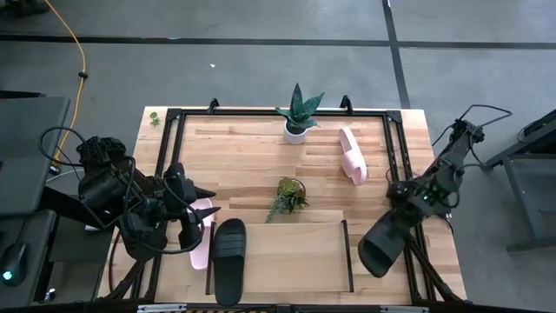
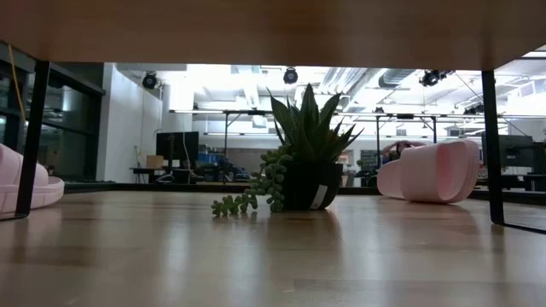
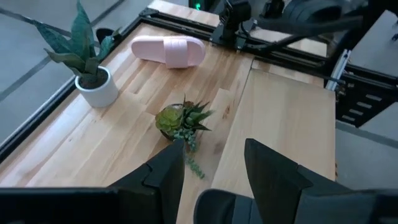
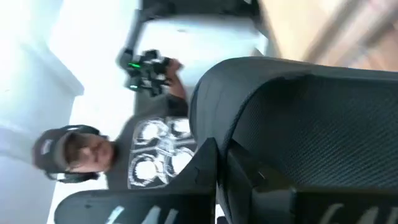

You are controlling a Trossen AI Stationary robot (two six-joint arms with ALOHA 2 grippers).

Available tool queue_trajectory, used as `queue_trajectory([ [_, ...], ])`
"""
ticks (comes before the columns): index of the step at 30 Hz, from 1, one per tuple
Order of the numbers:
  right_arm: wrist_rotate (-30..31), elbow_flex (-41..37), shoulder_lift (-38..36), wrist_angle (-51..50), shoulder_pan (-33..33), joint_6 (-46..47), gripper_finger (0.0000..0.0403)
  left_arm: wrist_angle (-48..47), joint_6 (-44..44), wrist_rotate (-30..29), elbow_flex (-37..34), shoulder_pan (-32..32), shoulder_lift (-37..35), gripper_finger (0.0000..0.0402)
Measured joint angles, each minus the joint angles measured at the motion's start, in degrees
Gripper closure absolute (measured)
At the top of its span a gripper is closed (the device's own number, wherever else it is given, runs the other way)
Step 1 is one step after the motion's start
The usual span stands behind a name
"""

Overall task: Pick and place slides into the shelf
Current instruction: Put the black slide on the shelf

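Slides half sorted as two robot arms work at a plank table (image 1: 261,148).

Left end effector (image 1: 201,215), fingers (image 3: 165,171) spread and empty, hovers at the near left, above a pale pink slide (image 1: 201,233) lying just left of the shelf (image 1: 300,252) and beside a black slide (image 1: 229,259) that rests on the shelf's left end. Right end effector (image 4: 221,171), fingers pressed together, grips a second black slide (image 1: 382,245) in the air off the shelf's right end. Another pink slide (image 1: 352,155) lies on the far right of the table, well apart from the shelf. A white-potted plant (image 1: 297,113) stands at the far edge; a small dark-potted plant (image 1: 288,196) sits mid-table, just beyond the shelf. A person (image 4: 93,149) shows in the right wrist view.
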Motion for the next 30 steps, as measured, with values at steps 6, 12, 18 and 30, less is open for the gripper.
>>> queue_trajectory([
  [6, 12.3, 8.8, 0.4, -6.5, 0.0, -5.7, 0.0403, 0.0, -1.0, -2.5, 0.0, 0.0, 0.0, 0.0247],
  [12, 23.7, 15.2, 4.0, -11.1, 0.0, -5.8, 0.0403, 0.0, -1.4, -3.3, 0.0, 0.0, 0.0, 0.0247],
  [18, 33.0, 18.5, 11.8, -11.3, -0.3, -2.1, 0.0403, 0.0, -1.4, -4.6, 0.0, 0.5, 0.0, 0.0247],
  [30, 38.4, 27.7, 36.1, -9.3, -11.2, 2.4, 0.0403, 0.0, 7.4, 1.0, 0.0, 5.9, 0.0, 0.0247],
])
